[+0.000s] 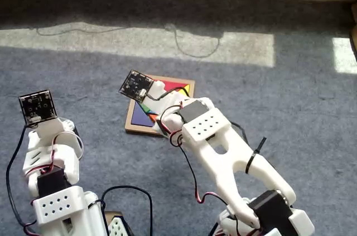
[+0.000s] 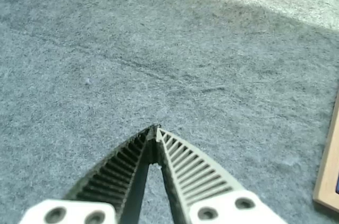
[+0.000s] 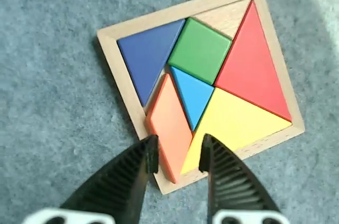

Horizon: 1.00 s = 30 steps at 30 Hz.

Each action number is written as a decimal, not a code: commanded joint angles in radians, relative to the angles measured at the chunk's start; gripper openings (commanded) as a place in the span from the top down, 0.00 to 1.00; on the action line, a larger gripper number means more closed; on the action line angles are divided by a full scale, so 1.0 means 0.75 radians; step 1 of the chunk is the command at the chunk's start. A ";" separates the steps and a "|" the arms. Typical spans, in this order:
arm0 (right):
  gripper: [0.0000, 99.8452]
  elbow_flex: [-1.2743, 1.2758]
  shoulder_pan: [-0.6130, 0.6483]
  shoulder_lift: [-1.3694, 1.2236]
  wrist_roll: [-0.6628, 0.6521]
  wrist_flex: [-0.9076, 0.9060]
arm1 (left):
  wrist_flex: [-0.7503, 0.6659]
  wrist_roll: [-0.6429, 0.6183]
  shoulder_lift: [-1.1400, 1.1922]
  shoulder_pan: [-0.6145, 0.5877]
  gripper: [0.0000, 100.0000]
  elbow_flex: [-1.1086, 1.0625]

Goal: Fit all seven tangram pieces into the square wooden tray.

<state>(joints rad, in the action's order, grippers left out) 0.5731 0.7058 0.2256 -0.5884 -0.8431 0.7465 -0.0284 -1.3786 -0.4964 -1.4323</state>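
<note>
Grey carpet (image 1: 279, 107) is lying under everything we are looking at. From above, we are counting two white arms. The right arm (image 1: 223, 147) is stretching over the wooden tray (image 3: 180, 12) and is hiding most of it in the high view. The left arm (image 1: 50, 158) is standing well apart from the tray.

The right gripper (image 3: 179, 147) is hanging over the tray's near corner, jaws released, with one fingertip on either side of the end of the orange parallelogram (image 3: 169, 123). The left gripper (image 2: 155, 134) is pointing at bare carpet beside the tray, jaws clenched on nothing, and only a cut-off strip of the tray's rim is showing at that view's edge.

Inside the tray we are counting six pieces: a red triangle (image 3: 251, 70) and a yellow triangle (image 3: 235, 123), both large, then a dark blue triangle (image 3: 148, 54), the parallelogram, a green square (image 3: 199, 49) and a small light blue triangle (image 3: 192, 94). One triangular patch of bare wood (image 3: 228, 17) is showing between green and red. We are not making out whether the parallelogram's end is sitting flat or riding on the rim.
</note>
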 commanded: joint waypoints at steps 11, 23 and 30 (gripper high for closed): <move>1.00 0.056 -0.017 -0.042 0.014 0.005 | -0.033 0.008 -0.015 0.017 0.99 0.009; 1.00 0.011 -0.038 -0.234 0.023 0.132 | -0.033 0.008 -0.015 0.017 0.99 0.009; 1.00 0.097 -0.040 0.030 0.025 0.138 | -0.033 0.008 -0.015 0.017 0.99 0.009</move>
<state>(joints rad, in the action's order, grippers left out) 0.6252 0.6981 0.1105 -0.5838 -0.7664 0.7465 -0.0284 -1.3786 -0.4964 -1.4323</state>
